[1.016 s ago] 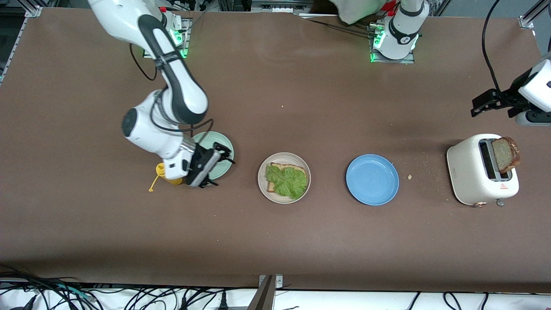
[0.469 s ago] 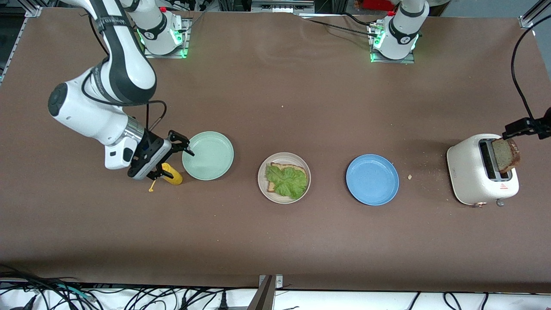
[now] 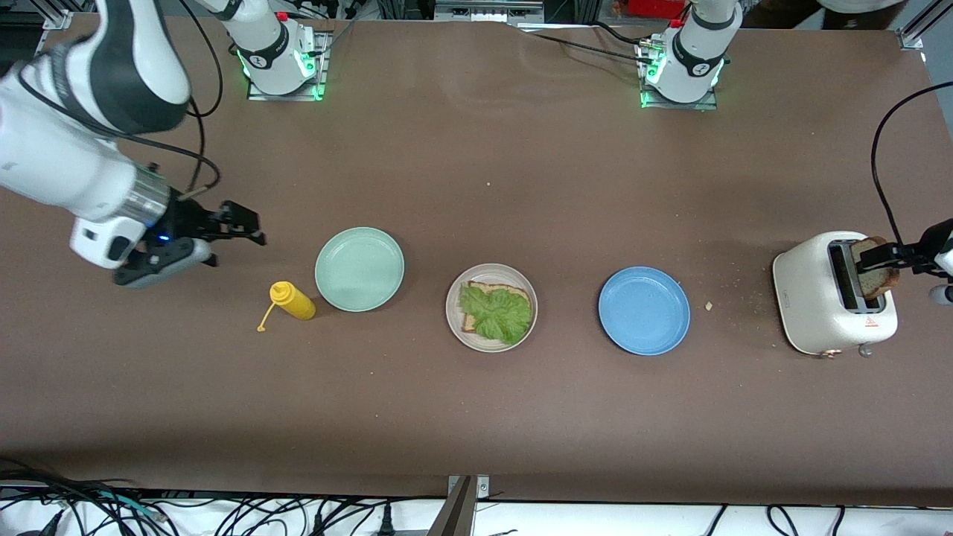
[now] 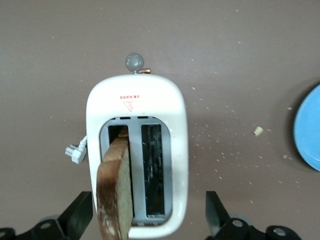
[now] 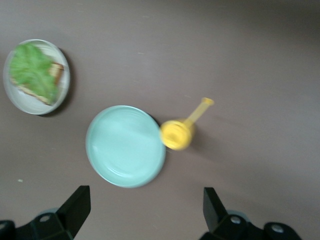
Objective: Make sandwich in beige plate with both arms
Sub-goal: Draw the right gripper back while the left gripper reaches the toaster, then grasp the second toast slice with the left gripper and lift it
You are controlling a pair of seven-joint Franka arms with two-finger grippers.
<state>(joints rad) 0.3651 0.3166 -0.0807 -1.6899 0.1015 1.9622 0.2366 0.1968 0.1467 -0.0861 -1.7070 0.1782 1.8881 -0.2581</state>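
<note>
The beige plate (image 3: 455, 307) sits mid-table and holds a bread slice (image 3: 493, 287) with a green lettuce leaf (image 3: 496, 313) on top. It also shows in the right wrist view (image 5: 31, 106). A second bread slice (image 3: 877, 277) stands up out of the white toaster (image 3: 819, 298) at the left arm's end. My left gripper (image 3: 877, 257) is open right above the toaster (image 4: 135, 110), with the slice (image 4: 116, 200) between its spread fingers, not touching. My right gripper (image 3: 234, 240) is open and empty over bare table at the right arm's end.
A mint-green plate (image 3: 359, 269) and a yellow squeeze bottle (image 3: 293, 301) sit between my right gripper and the beige plate. A blue plate (image 3: 644, 310) lies between the beige plate and the toaster. Crumbs (image 3: 709, 305) lie by the toaster.
My right gripper has pulled away from the mint-green plate and bottle toward the right arm's end. My left gripper has come in over the toaster's slice.
</note>
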